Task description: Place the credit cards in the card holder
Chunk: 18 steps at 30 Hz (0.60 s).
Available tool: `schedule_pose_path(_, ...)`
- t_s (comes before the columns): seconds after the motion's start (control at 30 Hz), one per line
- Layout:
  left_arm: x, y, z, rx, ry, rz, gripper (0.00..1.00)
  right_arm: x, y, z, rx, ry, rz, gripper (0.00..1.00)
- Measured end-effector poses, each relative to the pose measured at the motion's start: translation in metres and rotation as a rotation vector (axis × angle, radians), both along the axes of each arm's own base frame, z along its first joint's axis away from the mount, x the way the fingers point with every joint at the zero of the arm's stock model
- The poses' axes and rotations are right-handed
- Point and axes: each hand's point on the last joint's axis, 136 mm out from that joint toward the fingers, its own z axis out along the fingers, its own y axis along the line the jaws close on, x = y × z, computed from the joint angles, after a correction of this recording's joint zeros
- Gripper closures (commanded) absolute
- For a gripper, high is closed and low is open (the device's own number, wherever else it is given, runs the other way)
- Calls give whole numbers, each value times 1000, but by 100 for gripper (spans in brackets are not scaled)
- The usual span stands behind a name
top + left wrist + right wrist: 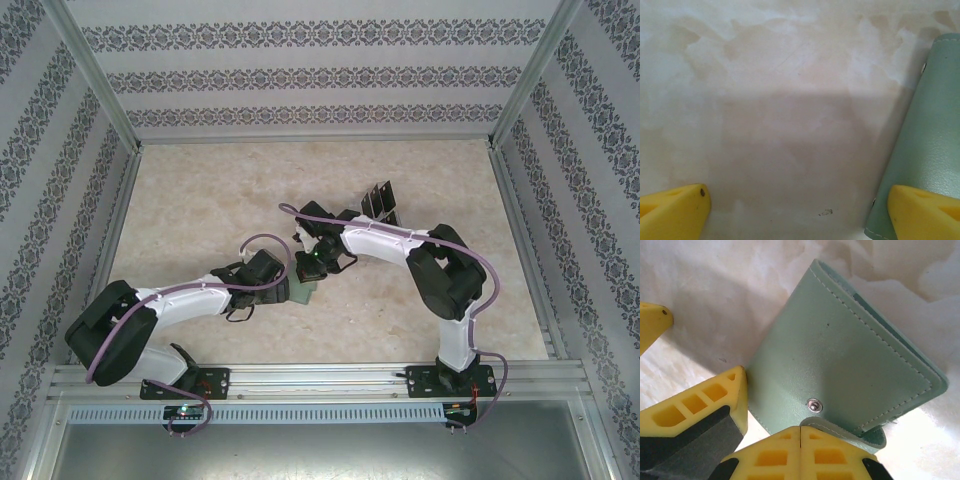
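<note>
Beside the card holder's [925,140] edge, open tabletop [780,100].

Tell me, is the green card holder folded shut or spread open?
Folded: the card holder shows its stitched cover over the back layer, edges aligned. Whether its snap is fastened: cannot tell.

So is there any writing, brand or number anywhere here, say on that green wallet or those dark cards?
None can be read.
The card holder shows plain green, stitching and a metal stud, no lettering.
The credit cards are too small to tell.
</note>
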Motion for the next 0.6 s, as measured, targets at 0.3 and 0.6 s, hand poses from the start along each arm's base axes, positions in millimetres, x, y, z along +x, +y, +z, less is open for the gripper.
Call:
schedule_pose_path(0.3, 0, 0, -1, 1, -3, 0, 7, 1, 7, 1, -1, 0, 10, 100)
schedule_pose_path(0.6, 0, 0, -1, 5, -10, -1, 8, 1, 7, -12, -29, 19, 10, 100)
